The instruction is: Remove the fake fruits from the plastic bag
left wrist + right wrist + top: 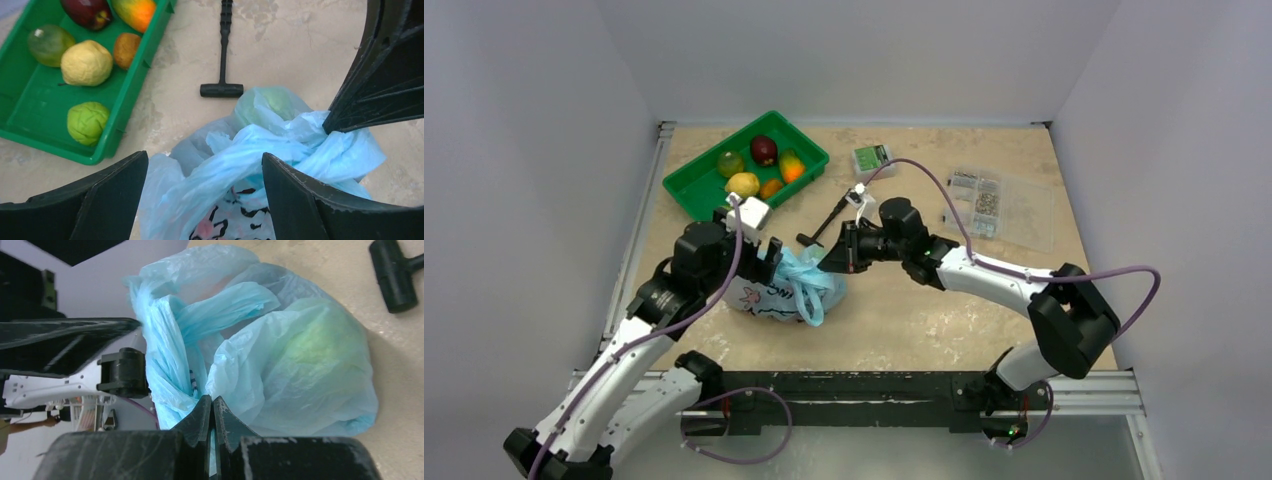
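Clearly the right gripper (212, 404) pinched the plastic bag (250, 305) tight, likely to hold it up. The left gripper (204, 159) stood wide over it, perhaps reaching for the green fruit (310, 342) inside.

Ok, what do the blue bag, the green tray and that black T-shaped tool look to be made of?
The plastic bag looks like thin translucent plastic film: it creases finely and a green fruit shows through. The green tray appears rigid moulded plastic, smooth with a slight sheen. The black T-shaped tool looks matte, likely plastic or rubber; I can't tell which.
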